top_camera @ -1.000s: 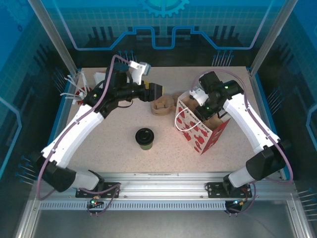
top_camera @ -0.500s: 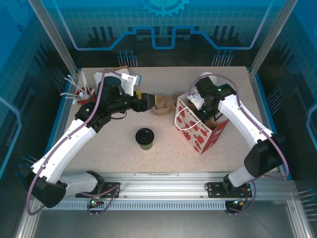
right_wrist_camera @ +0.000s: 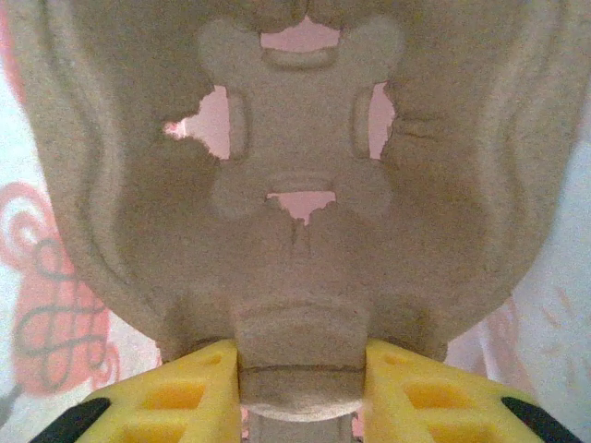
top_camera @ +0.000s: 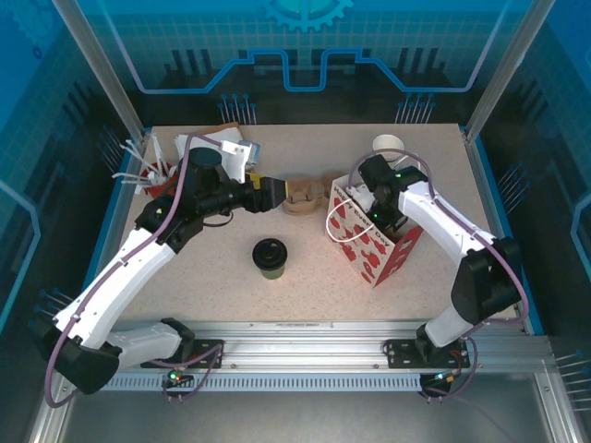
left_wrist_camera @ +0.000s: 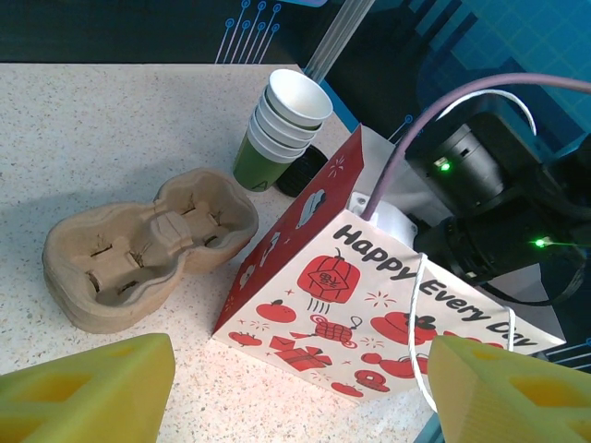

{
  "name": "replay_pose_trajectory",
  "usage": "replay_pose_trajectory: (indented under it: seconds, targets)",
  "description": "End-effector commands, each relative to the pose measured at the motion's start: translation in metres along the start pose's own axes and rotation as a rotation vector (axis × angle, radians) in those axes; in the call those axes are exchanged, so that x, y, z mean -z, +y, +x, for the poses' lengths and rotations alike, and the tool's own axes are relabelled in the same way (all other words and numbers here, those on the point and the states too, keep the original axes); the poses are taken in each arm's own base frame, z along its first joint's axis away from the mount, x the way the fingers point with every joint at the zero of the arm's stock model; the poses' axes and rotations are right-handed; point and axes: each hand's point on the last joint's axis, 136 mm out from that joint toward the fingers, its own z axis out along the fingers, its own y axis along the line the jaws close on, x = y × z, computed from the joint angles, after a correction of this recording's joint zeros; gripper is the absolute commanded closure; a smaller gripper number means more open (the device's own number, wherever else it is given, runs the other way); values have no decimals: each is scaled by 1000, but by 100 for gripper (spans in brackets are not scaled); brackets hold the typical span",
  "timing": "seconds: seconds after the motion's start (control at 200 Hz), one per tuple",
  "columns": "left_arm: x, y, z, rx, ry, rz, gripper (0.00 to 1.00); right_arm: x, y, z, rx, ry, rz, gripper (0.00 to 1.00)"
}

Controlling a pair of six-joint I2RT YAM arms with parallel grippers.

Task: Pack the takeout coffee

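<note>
The takeout coffee [top_camera: 270, 257], an olive-green cup under a black lid, stands alone on the table's middle front. My left gripper [top_camera: 283, 192] hovers open behind it, beside a stack of pulp cup carriers [top_camera: 304, 196]; its yellow fingertips [left_wrist_camera: 88, 388] frame the red-and-white paper bag [left_wrist_camera: 369, 305]. My right gripper [top_camera: 376, 209] reaches down into the bag [top_camera: 374, 245]. It is shut on the centre tab of a pulp cup carrier [right_wrist_camera: 295, 185], with yellow fingers [right_wrist_camera: 175, 399] on either side of the tab.
A stack of lidless white-rimmed cups [left_wrist_camera: 282, 125] stands behind the bag, with a flat black lid [left_wrist_camera: 300, 175] next to it. White utensils and packets [top_camera: 152, 166] lie at the back left. The carrier stack [left_wrist_camera: 148, 245] sits left of the bag.
My right arm has swung in and lowered its gripper with the carrier into the bag, uncovering the cup stack behind. My left gripper has drawn back slightly to the left.
</note>
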Motion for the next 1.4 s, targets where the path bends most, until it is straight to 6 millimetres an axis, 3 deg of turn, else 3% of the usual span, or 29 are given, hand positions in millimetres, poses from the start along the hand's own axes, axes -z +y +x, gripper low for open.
replay_pose_trajectory:
  seconds: [0.0, 0.395, 1.12, 1.246, 1.396]
  targets:
    - [6, 0, -2, 6, -26, 0, 26, -16, 3, -3, -3, -1, 1, 66]
    - [2, 1, -1, 12, -22, 3, 26, -58, -3, 0, -4, -22, 18, 64]
    - [-6, 4, 10, 22, 2, 17, 25, -107, -1, 23, -14, 72, 56, 56]
    - [-6, 4, 10, 22, 4, 16, 25, -99, -2, 19, -4, 70, 73, 51]
    - [-5, 3, 9, 18, 1, 18, 25, -69, -2, 0, -6, -10, 67, 41]
